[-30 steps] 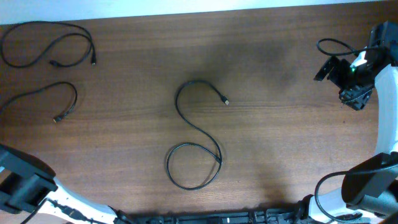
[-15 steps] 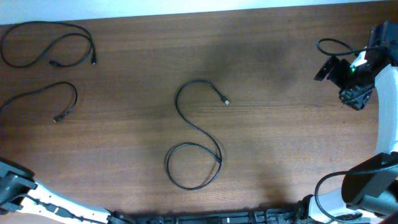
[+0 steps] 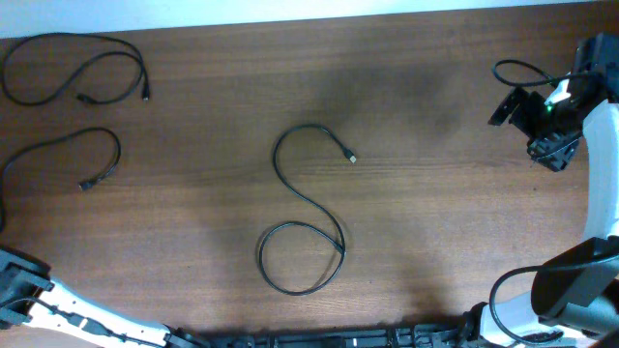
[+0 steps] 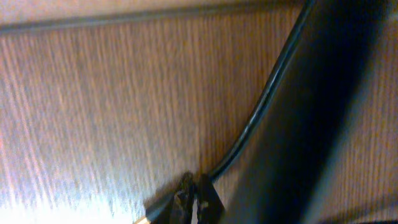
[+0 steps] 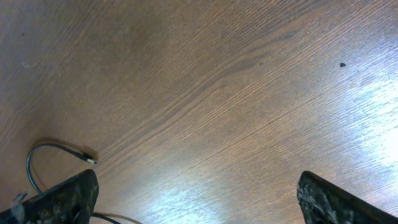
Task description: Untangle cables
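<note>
Three thin black cables lie apart on the wooden table point(image 3: 445, 222). One is a loop at the far left back point(image 3: 106, 58), one a curve below it point(image 3: 115, 145), and one an S-curve ending in a ring at the centre point(image 3: 314, 208). My right gripper point(image 3: 530, 130) hovers at the right back, open and empty. The right wrist view shows it point(image 5: 199, 202) with jaws wide apart and the centre cable's plug end point(image 5: 92, 161) far off. My left gripper point(image 4: 194, 200) shows only in the blurred left wrist view, with its jaws together and nothing between them.
The left arm point(image 3: 24, 285) sits at the table's front left corner. A thicker black wire point(image 4: 261, 118) and a dark arm part point(image 4: 317, 118) fill the right of the left wrist view. An arm wire point(image 3: 517, 68) loops beside the right gripper.
The left arm has drawn back toward the front left corner, leaving most of the overhead view. The lower left cable has shifted at the left edge; the other cables and right arm have not moved.
</note>
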Controlling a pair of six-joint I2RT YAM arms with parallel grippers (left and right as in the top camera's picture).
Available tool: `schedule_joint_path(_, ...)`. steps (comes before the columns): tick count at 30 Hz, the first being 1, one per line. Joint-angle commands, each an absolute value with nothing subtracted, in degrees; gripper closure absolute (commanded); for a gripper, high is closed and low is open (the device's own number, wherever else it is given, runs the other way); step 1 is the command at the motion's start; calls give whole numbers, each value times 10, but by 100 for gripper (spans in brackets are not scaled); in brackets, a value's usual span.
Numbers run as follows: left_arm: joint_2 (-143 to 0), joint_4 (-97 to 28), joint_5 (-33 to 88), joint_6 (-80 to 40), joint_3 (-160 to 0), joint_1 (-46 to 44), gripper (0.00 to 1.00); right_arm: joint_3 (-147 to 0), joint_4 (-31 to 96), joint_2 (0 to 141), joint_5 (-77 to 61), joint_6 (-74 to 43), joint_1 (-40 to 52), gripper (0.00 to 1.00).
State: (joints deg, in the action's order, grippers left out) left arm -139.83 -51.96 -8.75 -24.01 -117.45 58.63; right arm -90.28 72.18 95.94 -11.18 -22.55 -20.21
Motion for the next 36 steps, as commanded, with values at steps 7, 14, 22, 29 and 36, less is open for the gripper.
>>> schedule_joint_path(7, -1288, -551, -56, -241, -1179, 560, 100, -910, 722, 963, -102, -228, -203, 1)
schedule_joint_path(14, -1260, -570, -133, -161, -1179, 477, 100, -910, 722, 963, -102, -228, -203, 1)
schedule_joint_path(22, -1260, -593, -411, -134, -1179, 396, 100, -910, 722, 963, -102, -228, -203, 1)
schedule_joint_path(29, -1260, -587, -462, -131, -1179, 408, 100, -910, 722, 963, -102, -228, -203, 1)
schedule_joint_path(36, -1260, -587, -555, -104, -1178, 402, 94, -910, 722, 963, -102, -228, -203, 1)
